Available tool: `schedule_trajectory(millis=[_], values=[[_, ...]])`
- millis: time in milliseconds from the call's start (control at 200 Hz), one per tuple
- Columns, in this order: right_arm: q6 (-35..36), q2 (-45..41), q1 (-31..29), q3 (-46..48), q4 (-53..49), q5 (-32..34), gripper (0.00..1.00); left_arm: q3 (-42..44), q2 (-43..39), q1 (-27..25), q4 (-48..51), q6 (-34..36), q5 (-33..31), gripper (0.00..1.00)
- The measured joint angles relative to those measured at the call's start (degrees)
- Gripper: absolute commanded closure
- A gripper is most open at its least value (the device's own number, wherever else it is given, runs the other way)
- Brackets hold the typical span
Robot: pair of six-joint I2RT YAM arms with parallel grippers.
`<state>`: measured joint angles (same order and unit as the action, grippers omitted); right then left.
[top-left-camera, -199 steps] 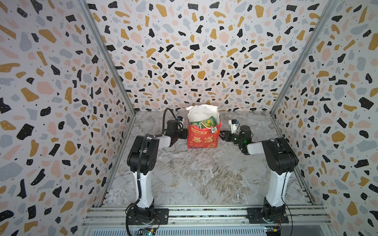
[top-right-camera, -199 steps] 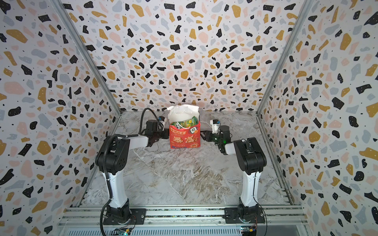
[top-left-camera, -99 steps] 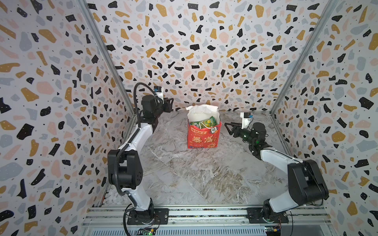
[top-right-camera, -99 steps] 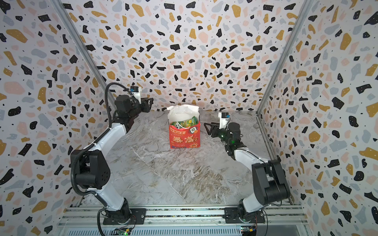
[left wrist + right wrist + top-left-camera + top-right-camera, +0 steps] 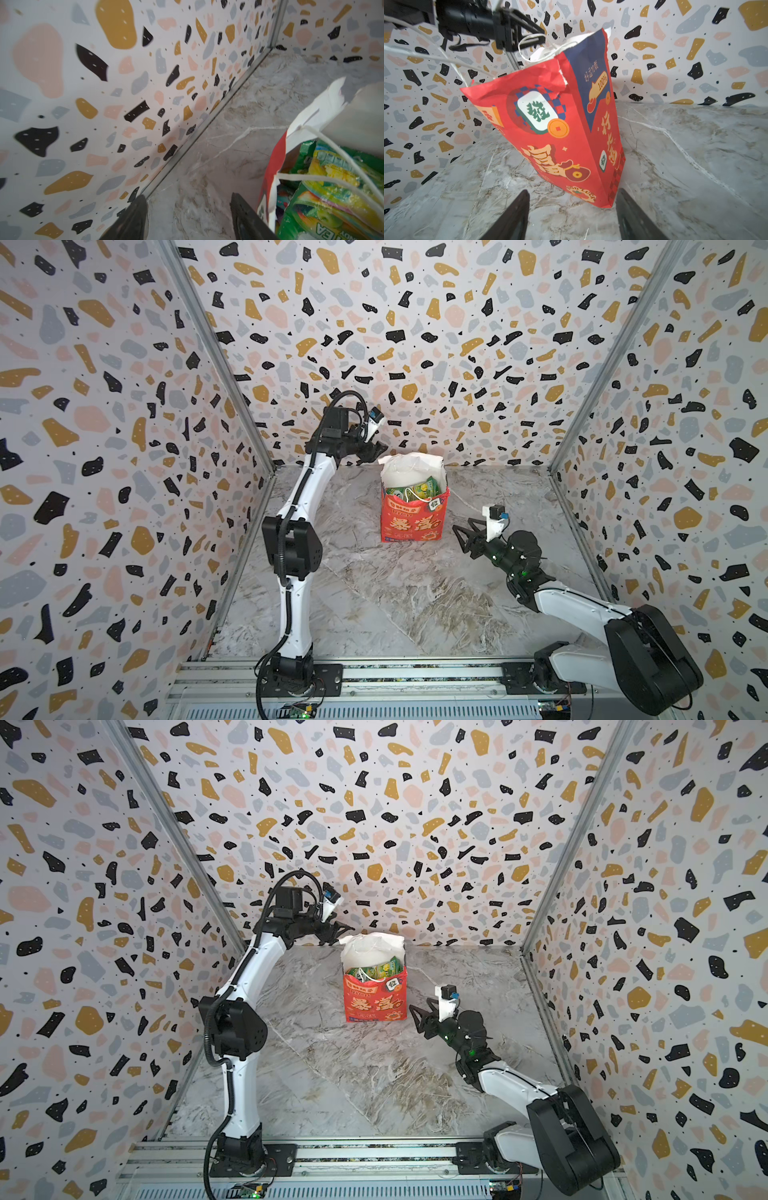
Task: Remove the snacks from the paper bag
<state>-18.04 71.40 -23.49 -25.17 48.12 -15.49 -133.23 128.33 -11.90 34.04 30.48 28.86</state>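
A: Showing paper bag (image 5: 411, 516) upright toward twelve o'clock on the table (image 5: 395, 605), snacks (image 5: 417, 489) inside.
B: Hazards?
A: Left gripper (image 5: 374, 452), spread empty at its ten o'clock, may snag the cord handle (image 5: 311, 176); right gripper (image 5: 459, 537), likewise spread at four o'clock, could topple it.

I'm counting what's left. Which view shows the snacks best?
The left wrist view: it looks into the open paper bag from close by, so the snacks show large, green and yellow. Both top views show only their small tops above the rim. The right wrist view shows only the bag's outside.
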Motion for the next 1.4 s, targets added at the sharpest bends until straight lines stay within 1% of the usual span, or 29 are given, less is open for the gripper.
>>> schedule_trajectory(millis=[90, 185, 235, 486, 581, 691, 826, 931, 1006, 1171, 1402], values=[[0.2, 0.0, -0.1, 0.0, 1.5, 0.1, 0.33, 0.0, 0.5, -1.1, 2.8, 2.3, -0.5, 0.35], [0.2, 0.0, -0.2, 0.0, 2.4, 0.1, 0.33, 0.0, 0.5, -1.8, 3.8, 3.7, -0.6, 0.39], [0.2, 0.0, -0.2, 0.0, 2.7, 0.2, 0.33, 0.0, 0.5, -2.1, 4.1, 4.3, -0.7, 0.39], [0.2, 0.2, -0.2, 0.0, 3.0, 0.1, 0.33, 1.2, -0.8, -2.6, 4.4, 4.6, -1.4, 0.41], [0.2, 0.2, -0.3, 0.0, 3.0, 0.1, 0.33, 1.9, -2.3, -2.6, 4.4, 4.3, -1.5, 0.38], [0.6, 0.2, -0.3, 0.0, 3.0, -0.1, 0.32, 4.2, -6.0, -2.6, 4.1, 4.3, -1.1, 0.34], [1.2, 0.2, -0.7, 0.0, 3.0, -0.4, 0.32, 7.2, -11.2, -2.7, 3.9, 5.0, 1.1, 0.33], [1.5, 0.2, -0.9, 0.0, 3.0, -0.5, 0.32, 7.3, -13.0, -2.8, 3.8, 5.9, 2.1, 0.34], [1.5, 0.2, -1.0, 0.0, 3.0, -0.6, 0.32, 5.3, -12.1, -2.9, 5.0, 6.9, 2.2, 0.34], [1.7, 0.1, -1.1, 0.0, 3.0, -0.6, 0.31, -1.0, -5.7, -2.9, 9.1, 9.4, 2.1, 0.37], [1.7, 0.1, -1.2, 0.4, 3.8, -0.6, 0.31, -1.3, -1.5, -2.9, 12.8, 12.0, 1.1, 0.38]])
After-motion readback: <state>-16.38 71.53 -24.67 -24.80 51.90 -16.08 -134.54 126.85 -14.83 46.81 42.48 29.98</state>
